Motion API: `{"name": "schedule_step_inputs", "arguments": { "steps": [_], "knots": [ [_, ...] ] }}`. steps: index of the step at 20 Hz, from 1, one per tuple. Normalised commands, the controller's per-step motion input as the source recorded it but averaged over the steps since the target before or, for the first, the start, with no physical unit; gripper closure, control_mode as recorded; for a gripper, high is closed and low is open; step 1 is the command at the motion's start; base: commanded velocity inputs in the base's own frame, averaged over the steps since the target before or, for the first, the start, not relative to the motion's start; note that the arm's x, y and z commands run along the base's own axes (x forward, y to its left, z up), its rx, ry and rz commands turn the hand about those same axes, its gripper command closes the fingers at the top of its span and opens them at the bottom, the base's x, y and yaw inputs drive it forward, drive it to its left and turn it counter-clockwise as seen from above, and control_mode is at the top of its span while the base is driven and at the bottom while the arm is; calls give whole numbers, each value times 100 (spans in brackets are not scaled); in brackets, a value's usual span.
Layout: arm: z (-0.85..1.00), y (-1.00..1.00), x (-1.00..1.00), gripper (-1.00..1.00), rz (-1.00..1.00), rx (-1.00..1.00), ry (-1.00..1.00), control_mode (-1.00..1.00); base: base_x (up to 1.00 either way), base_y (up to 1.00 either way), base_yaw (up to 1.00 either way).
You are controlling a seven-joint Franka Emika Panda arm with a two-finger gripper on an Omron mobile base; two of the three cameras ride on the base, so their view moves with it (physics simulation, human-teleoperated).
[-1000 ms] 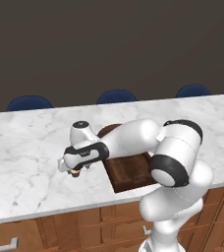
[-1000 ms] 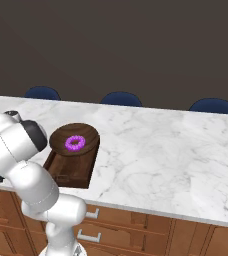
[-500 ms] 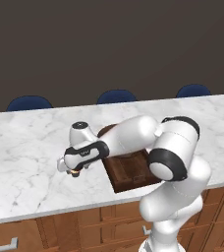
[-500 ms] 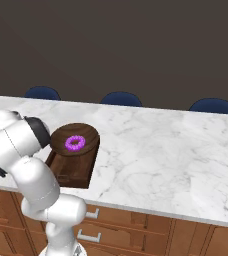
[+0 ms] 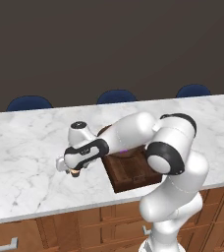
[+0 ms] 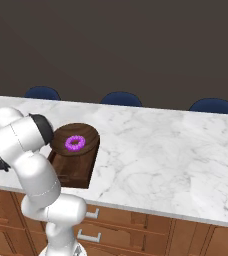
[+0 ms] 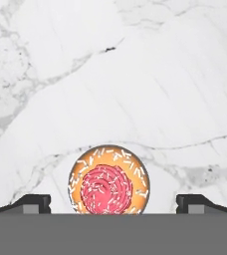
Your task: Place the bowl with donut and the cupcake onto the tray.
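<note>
1. White, grey-veined marble makes up the one counter [image 6: 151, 150]; we take the tray [image 6: 76, 172] as our landmark.
2. We count one tray, dark brown and rectangular, near the counter's front edge; in the left base view [image 5: 133, 174] the arm crosses over its far end.
3. We count one bowl [image 6: 86, 136], round and dark brown, resting on the tray's far end and about as wide as the tray.
4. We count one donut [image 6: 75, 143], with purple frosting, lying inside the bowl.
5. We count one cupcake [image 7: 108, 180], pink centre ringed with orange-yellow and white sprinkles, standing on bare marble off the tray. In the left base view it peeks out [image 5: 75, 172] to the tray's left, just under the hand.
6. We see one gripper [image 7: 113, 203] above the cupcake, its jaws spread wide with one fingertip on each side, each clear of the cupcake, gripping nothing.
7. We count three blue chair backs [image 6: 120, 98] beyond the counter's far edge.
</note>
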Motion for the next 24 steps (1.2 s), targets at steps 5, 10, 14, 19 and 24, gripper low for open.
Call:
{"name": "schedule_step_inputs", "arguments": {
  "steps": [5, 10, 14, 19, 24],
  "knots": [
    [-11, 1, 0, -100, 0, 0, 0, -100, 0, 0, 0],
    [-7, 0, 0, -100, 0, 0, 0, -100, 0, 0, 0],
    [-6, 0, 0, -100, 0, 0, 0, -100, 0, 0, 0],
    [-12, 0, 0, -100, 0, 0, 0, -100, 0, 0, 0],
    [-5, 0, 0, 100, 0, 0, 0, -100, 0, 0, 0]
  ]
}}
